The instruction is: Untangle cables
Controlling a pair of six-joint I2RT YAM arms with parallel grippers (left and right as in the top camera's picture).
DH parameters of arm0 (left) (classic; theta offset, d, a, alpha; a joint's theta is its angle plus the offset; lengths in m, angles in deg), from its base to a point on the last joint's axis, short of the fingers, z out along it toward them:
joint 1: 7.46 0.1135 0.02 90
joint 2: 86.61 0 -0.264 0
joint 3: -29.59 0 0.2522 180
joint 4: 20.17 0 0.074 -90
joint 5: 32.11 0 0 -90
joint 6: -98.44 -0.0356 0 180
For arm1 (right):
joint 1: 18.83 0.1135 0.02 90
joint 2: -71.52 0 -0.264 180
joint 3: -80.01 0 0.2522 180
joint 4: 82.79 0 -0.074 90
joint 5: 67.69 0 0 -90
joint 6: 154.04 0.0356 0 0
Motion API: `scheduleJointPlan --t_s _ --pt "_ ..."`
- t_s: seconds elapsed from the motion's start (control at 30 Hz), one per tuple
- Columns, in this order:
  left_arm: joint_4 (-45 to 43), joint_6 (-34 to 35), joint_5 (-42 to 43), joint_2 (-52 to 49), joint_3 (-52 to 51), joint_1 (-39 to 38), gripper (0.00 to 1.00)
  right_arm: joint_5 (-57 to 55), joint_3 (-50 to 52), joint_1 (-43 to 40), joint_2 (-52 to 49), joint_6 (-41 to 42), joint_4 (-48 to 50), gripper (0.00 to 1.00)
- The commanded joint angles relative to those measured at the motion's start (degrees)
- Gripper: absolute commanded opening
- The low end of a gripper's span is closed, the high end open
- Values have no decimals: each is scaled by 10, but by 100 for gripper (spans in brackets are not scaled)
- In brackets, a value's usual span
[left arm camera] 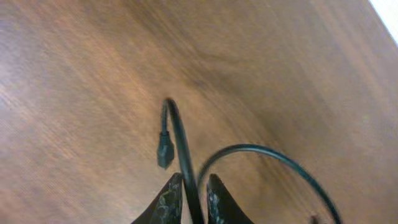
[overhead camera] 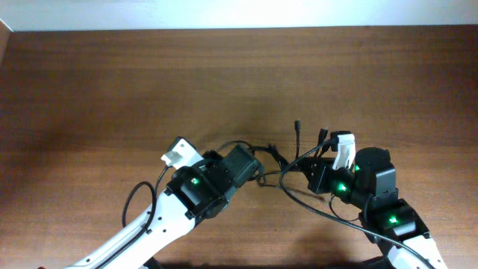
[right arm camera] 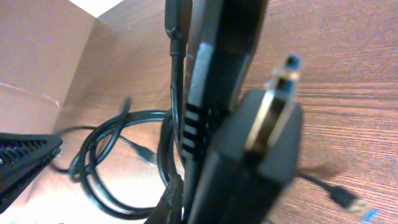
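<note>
Thin black cables [overhead camera: 278,166] hang tangled above the wooden table between my two grippers, with plug ends [overhead camera: 297,124] pointing away. My left gripper [overhead camera: 258,168] is slightly open around one cable [left arm camera: 186,155], which runs up between its fingers [left arm camera: 194,202] and bends over to a small black plug [left arm camera: 165,152]. A second cable [left arm camera: 267,151] arcs to the right. My right gripper [overhead camera: 314,163] holds a thick black plug body [right arm camera: 249,155] with a metallic tip [right arm camera: 283,70]; only one finger [right arm camera: 171,202] shows. Looped cables [right arm camera: 102,155] hang to its left.
A blue-tipped USB plug [right arm camera: 348,202] hangs above the table at the right of the right wrist view. A brown cardboard-like wall [right arm camera: 43,56] stands at the left there. Bare wood [overhead camera: 149,82] fills the far half of the table.
</note>
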Motion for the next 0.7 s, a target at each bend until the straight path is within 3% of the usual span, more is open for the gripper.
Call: scheduleJointPlan --t_s 0.0,0.13,0.23,0.3,0.33,0.47,0.67 --pt "7 3 -2 11 11 2 15 -9 -9 -3 1 -6 5 4" --pt "9 3 -2 11 11 2 22 -9 -9 -3 1 -6 5 4" --pt "11 3 -2 11 11 2 36 -9 -9 -3 1 -7 5 4" --pt "11 3 -2 11 11 2 49 -9 -9 -3 1 -6 5 4" --pt "10 3 -2 11 11 2 64 -9 -9 -3 1 -6 5 4" --pt "-40 -16 42 11 11 2 98 -9 -9 -3 1 -6 5 4" --pt "-164 -243 69 11 11 2 99 -9 -9 -3 1 -6 5 4"
